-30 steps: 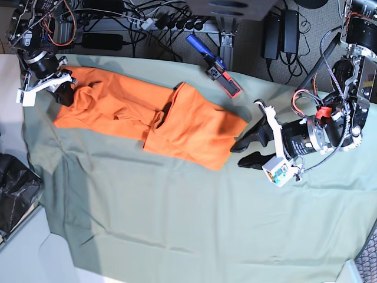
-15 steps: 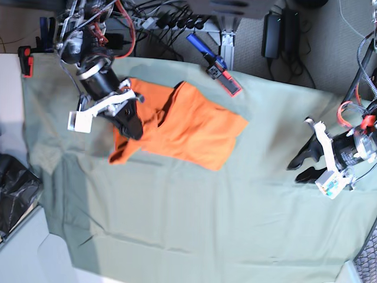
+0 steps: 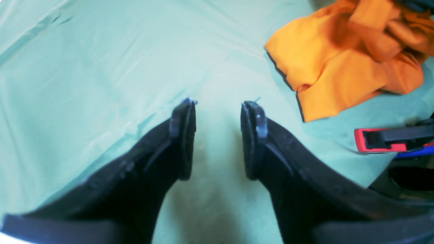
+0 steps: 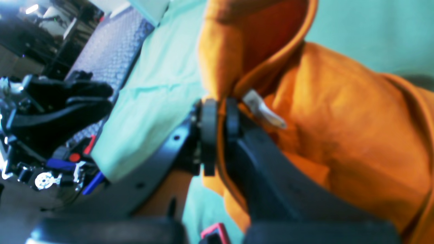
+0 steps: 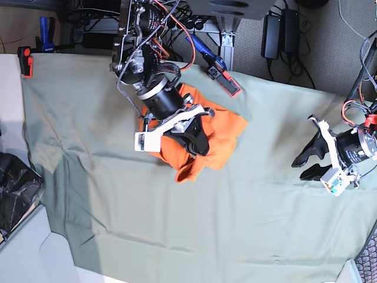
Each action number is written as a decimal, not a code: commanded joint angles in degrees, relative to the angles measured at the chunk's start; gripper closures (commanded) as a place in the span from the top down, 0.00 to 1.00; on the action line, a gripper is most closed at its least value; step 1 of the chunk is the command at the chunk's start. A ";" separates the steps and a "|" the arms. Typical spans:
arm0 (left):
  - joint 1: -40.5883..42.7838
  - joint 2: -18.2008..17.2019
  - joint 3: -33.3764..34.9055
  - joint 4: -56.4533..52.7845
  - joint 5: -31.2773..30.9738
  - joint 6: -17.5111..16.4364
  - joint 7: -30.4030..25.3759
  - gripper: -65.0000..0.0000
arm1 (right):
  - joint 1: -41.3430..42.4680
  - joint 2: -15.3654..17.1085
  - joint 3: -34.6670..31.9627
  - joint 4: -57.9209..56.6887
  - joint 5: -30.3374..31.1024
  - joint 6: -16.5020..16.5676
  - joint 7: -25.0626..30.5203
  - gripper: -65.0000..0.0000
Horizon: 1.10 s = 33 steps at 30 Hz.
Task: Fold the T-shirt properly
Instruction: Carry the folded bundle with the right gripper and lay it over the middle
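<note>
Plainly, right end effector [image 4: 218, 117] pinches the T-shirt [image 4: 339, 112] near its unreadable white tag [image 4: 262, 110]; left end effector [image 3: 217, 137] gapes, empty.

Sage-green cloth [image 5: 177, 230], creased, covering the table. Red-and-blue clamp [image 5: 219, 72] on its far edge; red clamp [image 5: 25, 61] at far left corner. Black power bricks [image 5: 280, 32] and cables on grey carpet [image 5: 318, 53] behind.

We take this for a robotics lab or workshop. Table draped in a sage-green cloth [image 5: 177, 218], pinned at its edges by red-tipped clamps [image 5: 25, 61]. Power bricks [image 5: 281, 32] and tangled cables [image 5: 159, 20] lie on grey carpet behind. Exposed red wiring runs along the arm [image 5: 144, 56] over the table.
</note>
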 commanded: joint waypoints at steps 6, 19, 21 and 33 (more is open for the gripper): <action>-0.74 -0.79 -0.55 0.87 -0.94 -0.93 -1.27 0.40 | 0.24 -0.33 -3.23 -0.72 0.66 3.50 0.83 0.59; -0.74 -0.79 -0.55 0.87 -0.94 -0.93 -1.36 0.40 | 0.28 -0.98 -17.20 -0.63 1.86 3.65 0.59 0.62; -0.74 -0.79 -0.55 0.87 -0.94 -0.93 -1.36 0.40 | 0.28 -0.96 -18.53 -0.48 1.70 3.65 0.59 0.62; -0.70 -0.79 -0.55 0.87 -1.16 -0.93 -1.46 0.40 | 4.87 0.42 -5.90 6.25 -11.69 3.61 2.38 0.00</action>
